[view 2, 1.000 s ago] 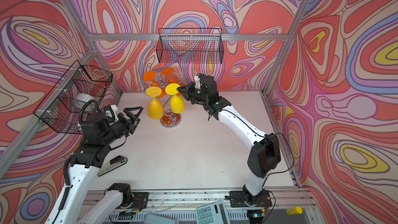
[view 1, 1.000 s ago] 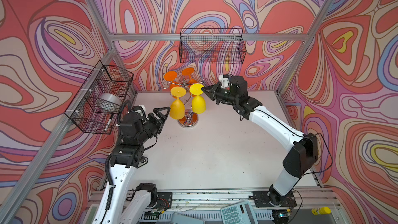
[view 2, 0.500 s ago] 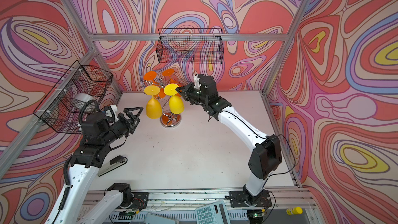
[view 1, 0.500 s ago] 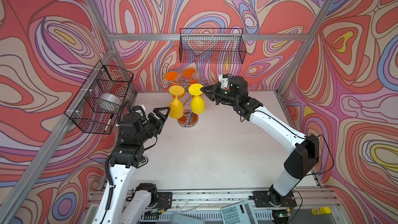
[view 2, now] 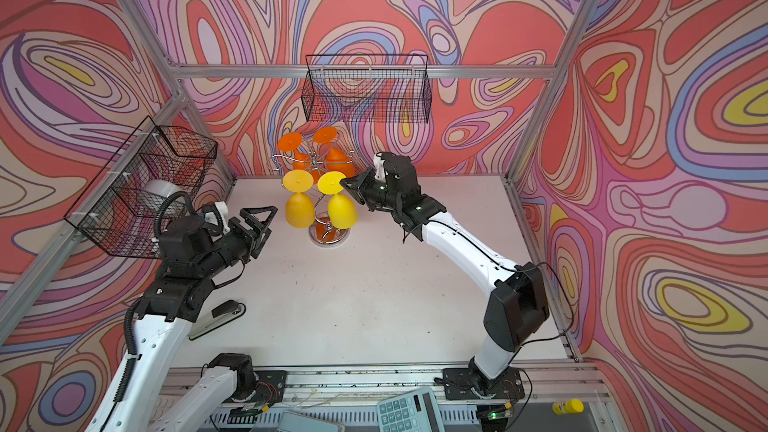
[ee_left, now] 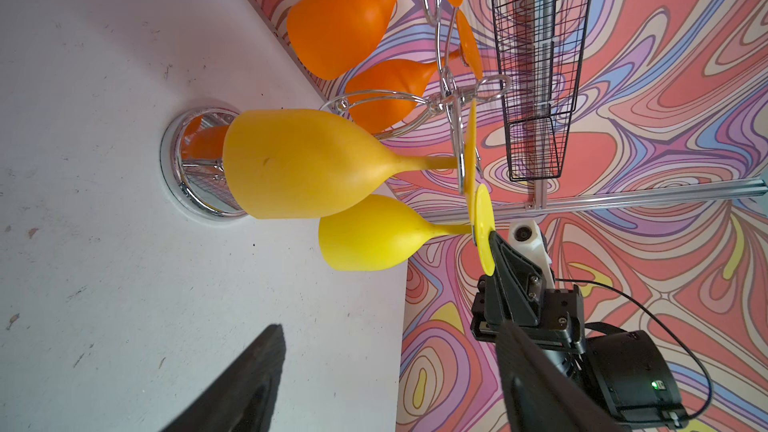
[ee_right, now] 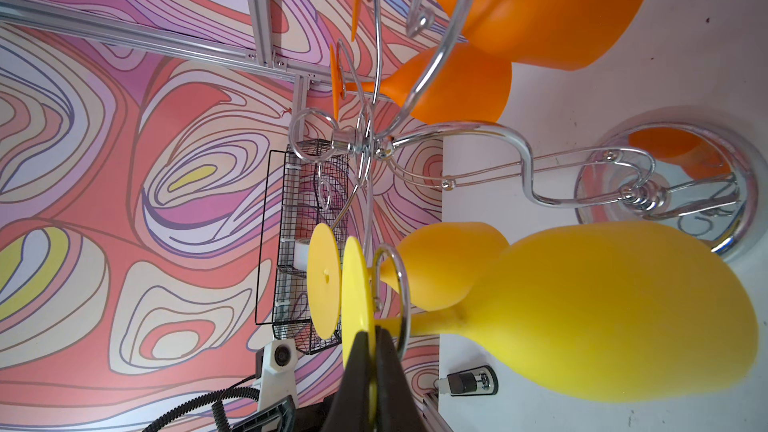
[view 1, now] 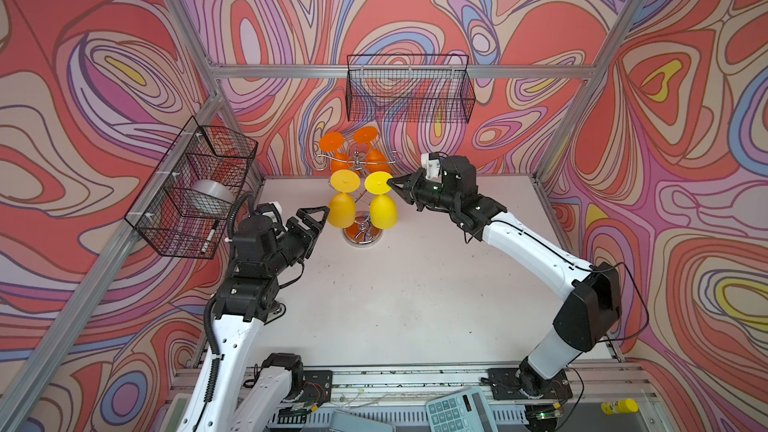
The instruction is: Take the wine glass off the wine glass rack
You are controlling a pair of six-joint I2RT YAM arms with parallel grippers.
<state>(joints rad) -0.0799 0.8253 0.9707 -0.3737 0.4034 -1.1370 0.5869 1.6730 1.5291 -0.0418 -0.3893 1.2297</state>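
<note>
pinching the foot disc (view 1: 377, 182) of the yellow wine glass (view 1: 382, 211), r. hand (view 1: 391, 185) is clamped thin, likely so stem slides off the hook (ee_right: 394, 284). glass hangs bowl-down on wine glass rack (view 1: 358, 164) nr desk (view 1: 415, 284) far edge. l. hand (view 1: 318, 224) gapes wide, empty, beside 2nd glass (view 1: 341, 210).

Wine glass (view 1: 383, 211) on wine glass rack (view 1: 361, 241) at table's (view 1: 415, 305) rear

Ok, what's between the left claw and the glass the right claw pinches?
The darker yellow glass, hanging on the rack beside the lemon-yellow glass; both top views and the left wrist view show it.
</note>
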